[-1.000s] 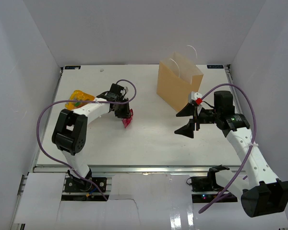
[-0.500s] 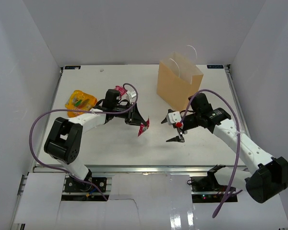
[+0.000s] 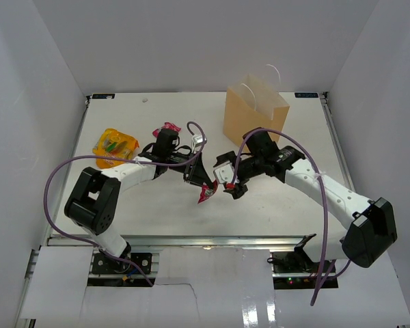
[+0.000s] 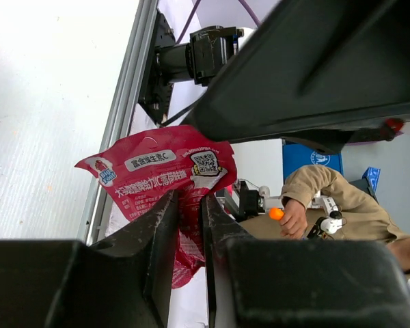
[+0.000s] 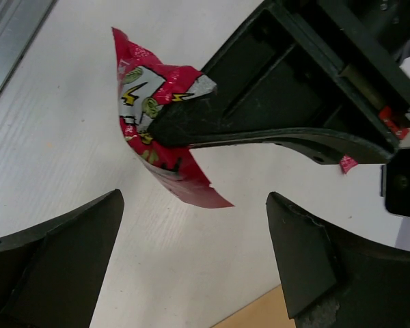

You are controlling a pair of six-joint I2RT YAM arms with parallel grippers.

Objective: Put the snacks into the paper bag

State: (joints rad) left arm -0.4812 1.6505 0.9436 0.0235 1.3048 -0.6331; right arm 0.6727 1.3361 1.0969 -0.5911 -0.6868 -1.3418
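My left gripper [image 3: 199,180] is shut on a pink snack packet [image 3: 206,194] and holds it above the table's middle. In the left wrist view the packet [image 4: 165,171] is pinched between my fingers [image 4: 160,232]. My right gripper [image 3: 227,180] is open and empty, just right of the packet and facing it. In the right wrist view the packet [image 5: 156,154] hangs ahead between the open jaws, not touching them. The tan paper bag [image 3: 254,120] stands upright at the back right. An orange bag [image 3: 115,145] lies at the left, and a second pink packet [image 3: 168,128] lies behind the left arm.
White walls enclose the table on the left, back and right. The paper bag's white handles [image 3: 272,70] stick up above its open top. A tan corner of the bag [image 5: 260,316] shows at the bottom of the right wrist view. Purple cables loop off both arms.
My left gripper has carried the pink packet right, toward the table's middle. My right arm has swung left from beside the bag, bringing its open jaws up to the packet.
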